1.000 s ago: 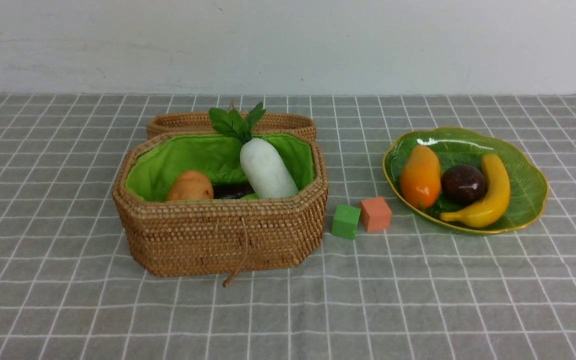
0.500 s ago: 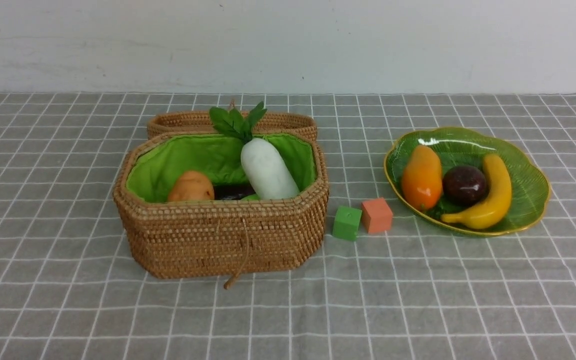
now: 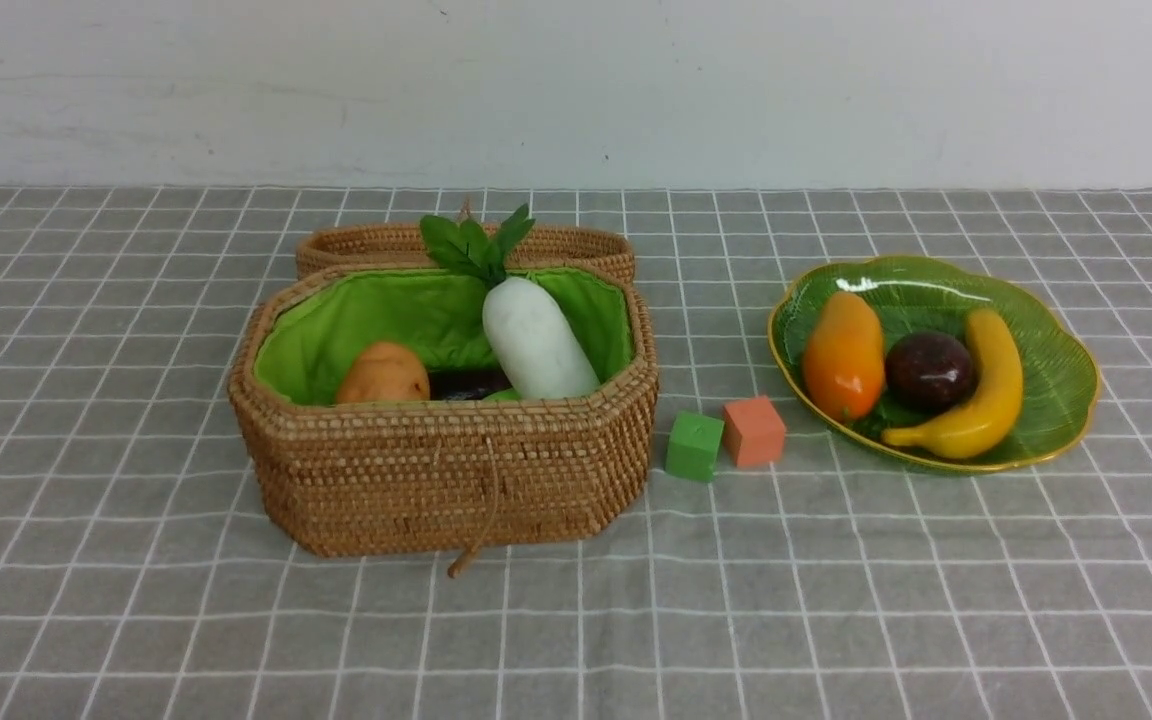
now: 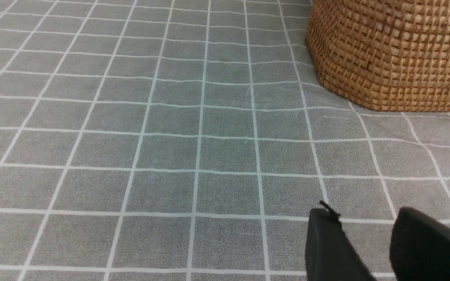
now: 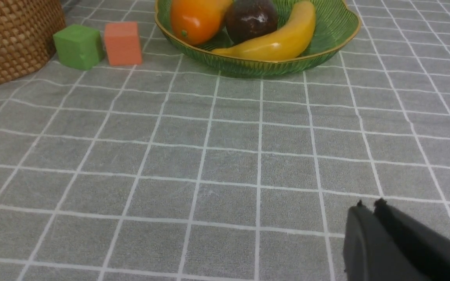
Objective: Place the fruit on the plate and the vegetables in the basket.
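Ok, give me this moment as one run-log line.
fruit: on plate | vegetables: in basket | left gripper: open, empty | right gripper: shut, empty

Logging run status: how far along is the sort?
Looks finished. Mango, passion fruit and banana lie on the plate. Radish, potato and a dark sliver of eggplant sit in the basket; gourd barely visible. Both grippers empty.
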Robot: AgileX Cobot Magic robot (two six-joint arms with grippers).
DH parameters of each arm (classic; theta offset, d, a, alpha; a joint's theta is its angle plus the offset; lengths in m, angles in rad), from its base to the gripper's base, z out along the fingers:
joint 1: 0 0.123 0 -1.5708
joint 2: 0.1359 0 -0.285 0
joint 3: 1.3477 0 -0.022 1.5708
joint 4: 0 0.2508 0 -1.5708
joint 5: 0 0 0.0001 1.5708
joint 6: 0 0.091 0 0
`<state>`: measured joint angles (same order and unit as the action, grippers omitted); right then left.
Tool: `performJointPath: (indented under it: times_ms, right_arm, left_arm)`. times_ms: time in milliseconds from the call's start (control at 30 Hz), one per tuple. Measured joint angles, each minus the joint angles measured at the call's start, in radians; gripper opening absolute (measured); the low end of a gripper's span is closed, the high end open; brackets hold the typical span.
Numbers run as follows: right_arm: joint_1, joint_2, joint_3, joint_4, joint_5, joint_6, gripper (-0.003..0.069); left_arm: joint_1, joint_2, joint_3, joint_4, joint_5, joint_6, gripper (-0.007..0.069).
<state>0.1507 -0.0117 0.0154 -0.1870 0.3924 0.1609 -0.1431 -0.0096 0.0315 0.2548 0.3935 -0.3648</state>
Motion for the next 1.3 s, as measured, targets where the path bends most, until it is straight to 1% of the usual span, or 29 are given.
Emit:
performJointPath:
  times_ms: [1300]
  right_arm:
    - [0.000, 0.000, 0.000, 0.000, 0.000, 0.000, 0.0085]
  left_arm:
    - [0.000, 0.000, 0.000, 0.000, 0.000, -0.001, 0.0239]
